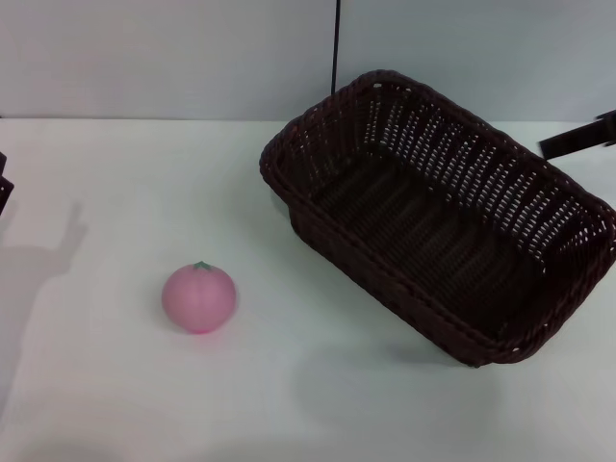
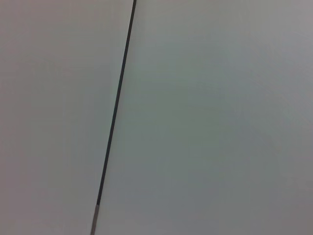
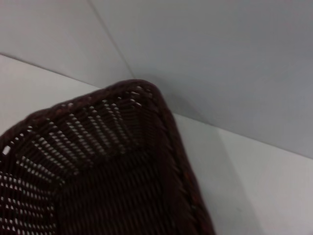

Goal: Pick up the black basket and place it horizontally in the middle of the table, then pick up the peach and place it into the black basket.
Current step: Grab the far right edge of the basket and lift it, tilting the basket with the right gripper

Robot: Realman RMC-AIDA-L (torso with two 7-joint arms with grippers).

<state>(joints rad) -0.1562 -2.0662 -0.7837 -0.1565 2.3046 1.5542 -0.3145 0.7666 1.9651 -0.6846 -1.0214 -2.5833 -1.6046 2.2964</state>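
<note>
The black basket (image 1: 438,217) is in the right half of the table (image 1: 115,385) in the head view, set diagonally with its opening up and nothing inside. One of its corners shows in the lower left of the right wrist view (image 3: 107,171). The peach (image 1: 199,297) sits on the table left of the basket, well apart from it. A dark part of my right gripper (image 1: 577,141) shows at the right edge, just beyond the basket's far right rim; I cannot tell if it touches the rim. A sliver of my left gripper (image 1: 4,188) shows at the left edge, far from both objects.
A grey wall (image 1: 173,58) with a thin dark vertical seam (image 1: 336,43) runs behind the table's far edge. The left wrist view shows only this wall and its seam (image 2: 117,103). A soft shadow lies on the table below the basket's near side.
</note>
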